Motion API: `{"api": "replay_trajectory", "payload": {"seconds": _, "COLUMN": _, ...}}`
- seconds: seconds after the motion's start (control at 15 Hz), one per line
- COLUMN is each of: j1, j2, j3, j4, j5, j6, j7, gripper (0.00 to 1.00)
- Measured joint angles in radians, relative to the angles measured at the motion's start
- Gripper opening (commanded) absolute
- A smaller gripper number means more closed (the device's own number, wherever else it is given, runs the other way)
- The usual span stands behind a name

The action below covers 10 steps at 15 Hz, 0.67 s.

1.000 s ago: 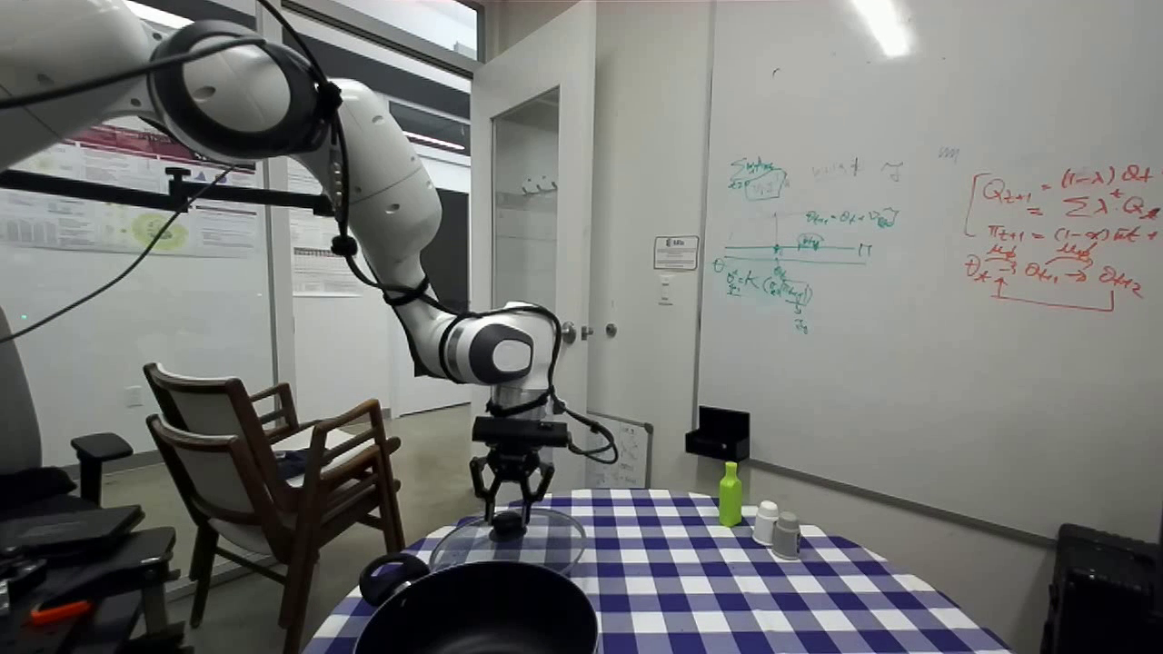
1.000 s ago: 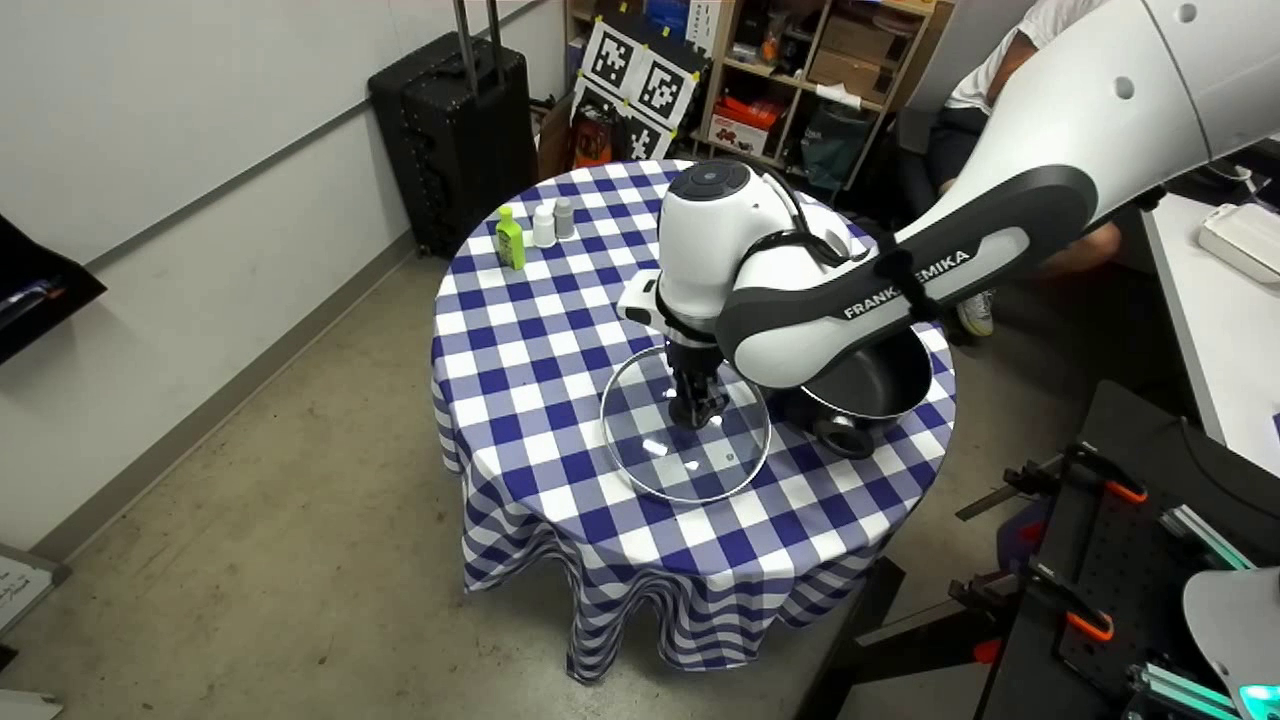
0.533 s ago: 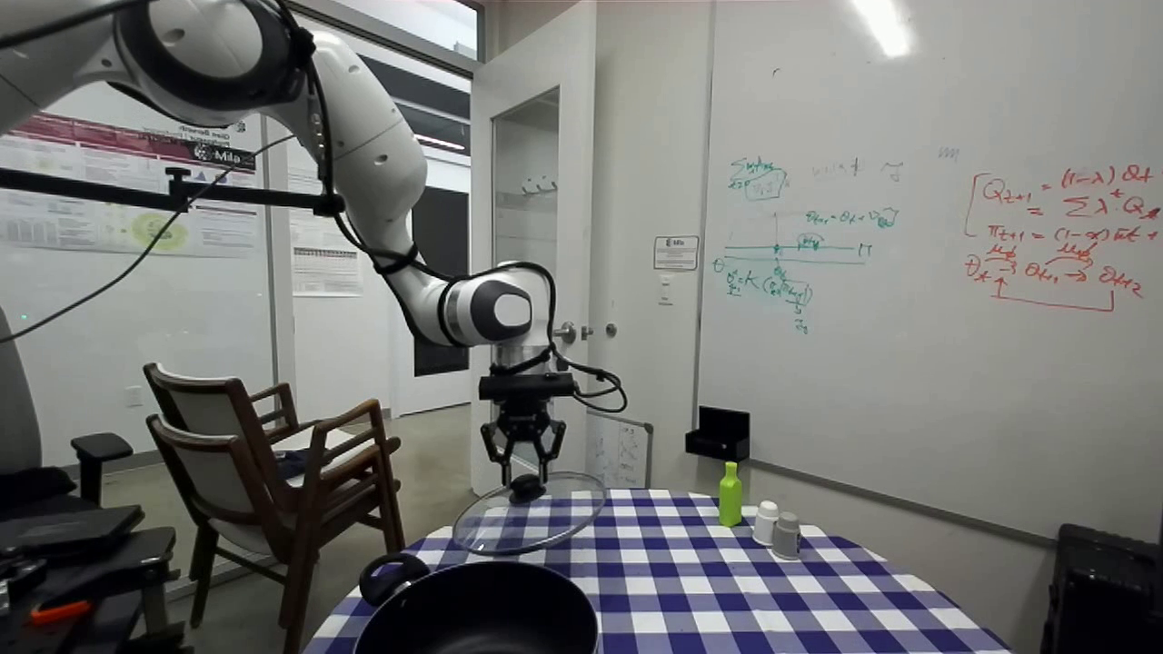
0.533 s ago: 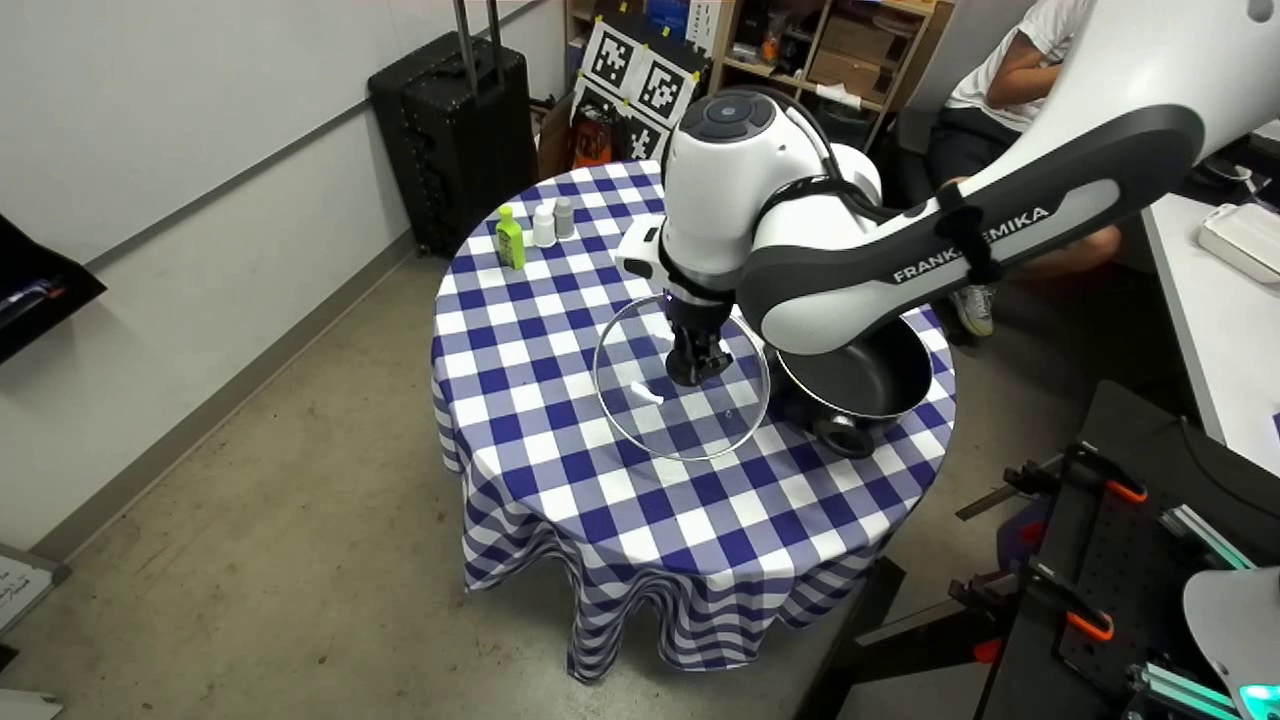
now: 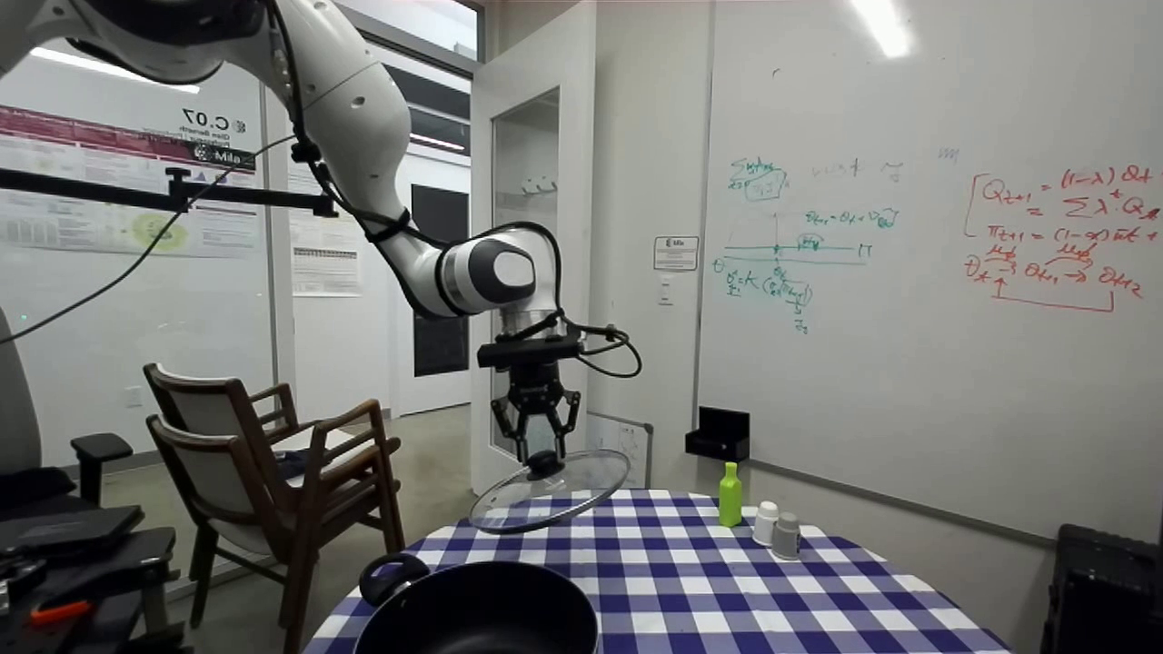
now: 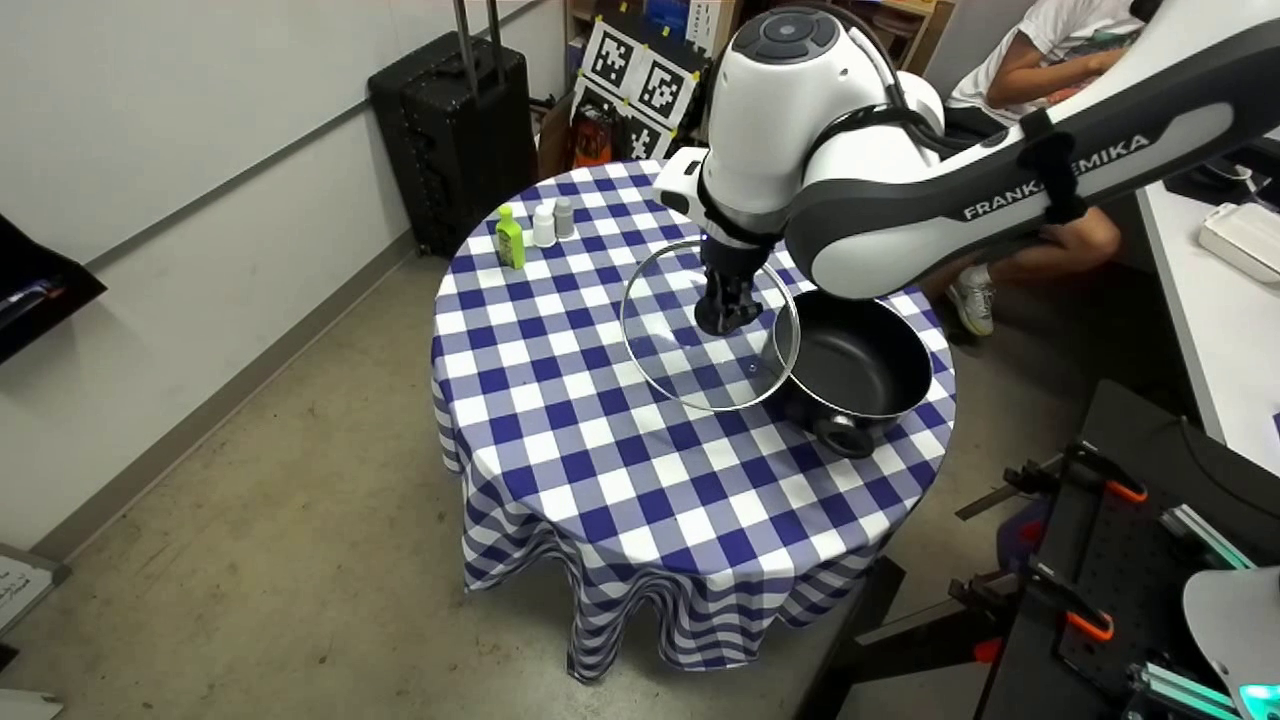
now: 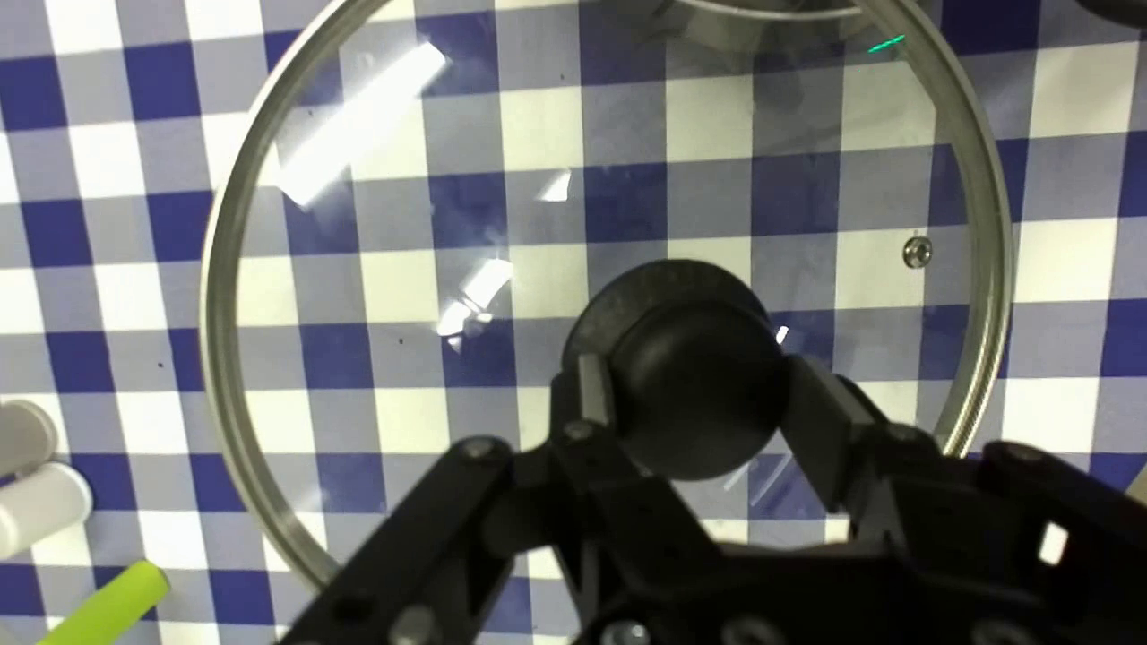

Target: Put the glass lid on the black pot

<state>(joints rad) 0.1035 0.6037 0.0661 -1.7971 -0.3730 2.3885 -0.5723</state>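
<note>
As the pincer (image 5: 541, 450) grips its seemingly plastic knob (image 7: 699, 385), the glass lid (image 5: 551, 497) slants.

We could pass over tablecloth (image 6: 600, 430) between glass lid (image 5: 554, 498) and green bottle (image 6: 511, 240); white shaker (image 6: 544, 228), grey shaker (image 6: 564, 219) beside bottle block. Black pot (image 6: 860, 365) open from above; raised lid partly overlaps it in wrist view. Pot handle (image 6: 852, 443) juts.

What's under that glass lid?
Through the glass lid, the wrist view shows checked tablecloth and a bit of the black pot. The knob and the pincer hide part, so I can't tell what's beneath them.
</note>
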Motion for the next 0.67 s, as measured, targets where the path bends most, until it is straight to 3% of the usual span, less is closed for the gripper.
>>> {"api": "replay_trajectory", "payload": {"seconds": 0.4, "j1": -0.077, "j2": -0.062, "j3": -0.025, "j4": -0.102, "j5": 0.016, "j6": 0.000, "j7": 0.054, "gripper": 0.25}}
{"api": "replay_trajectory", "payload": {"seconds": 0.67, "j1": -0.164, "j2": -0.128, "j3": -0.019, "j4": -0.184, "j5": 0.118, "j6": 0.001, "j7": 0.051, "gripper": 0.25}}
